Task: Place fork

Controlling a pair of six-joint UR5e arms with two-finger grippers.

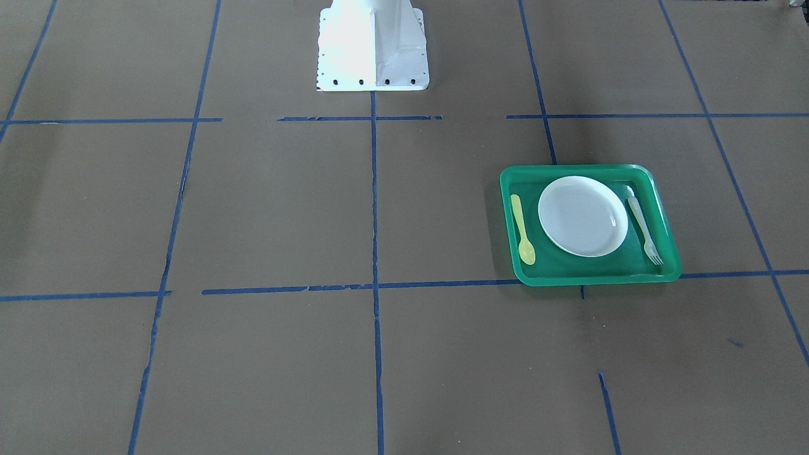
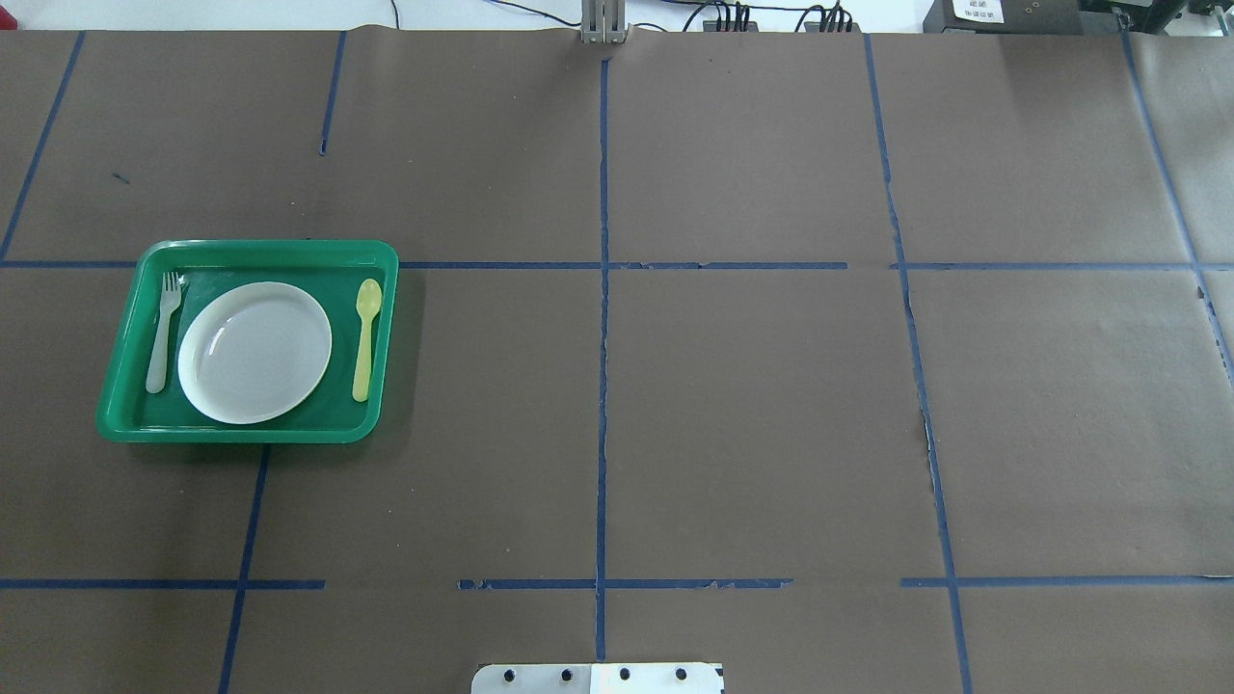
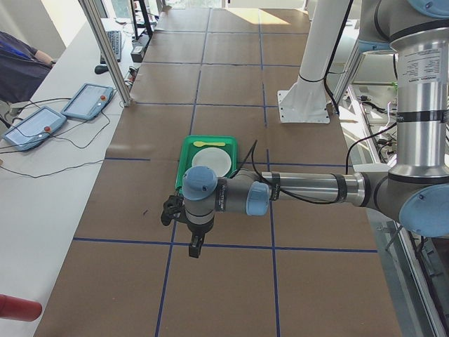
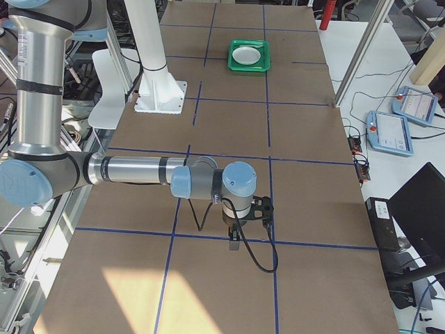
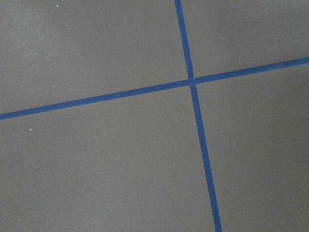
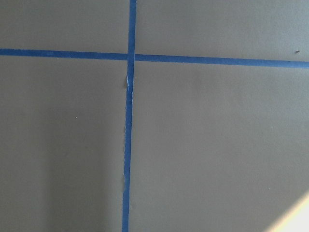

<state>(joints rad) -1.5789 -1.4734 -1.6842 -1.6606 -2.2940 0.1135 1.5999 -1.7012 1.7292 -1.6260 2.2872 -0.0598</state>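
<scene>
The pale translucent fork (image 1: 644, 229) lies in the green tray (image 1: 594, 279), beside the white plate (image 1: 583, 216), tines toward the operators' side. It also shows in the overhead view (image 2: 162, 333), at the tray's (image 2: 241, 435) left edge. The yellow spoon (image 2: 364, 337) lies on the plate's (image 2: 254, 352) other side. My left gripper (image 3: 196, 246) shows only in the exterior left view, hanging over bare table short of the tray; I cannot tell if it is open. My right gripper (image 4: 235, 240) shows only in the exterior right view, far from the tray (image 4: 249, 56); I cannot tell its state.
The table is covered in brown paper with blue tape lines. The white robot base (image 1: 373, 47) stands at the middle of the robot's side. Both wrist views show only paper and tape crossings. Tablets (image 3: 88, 100) and cables lie on the side bench.
</scene>
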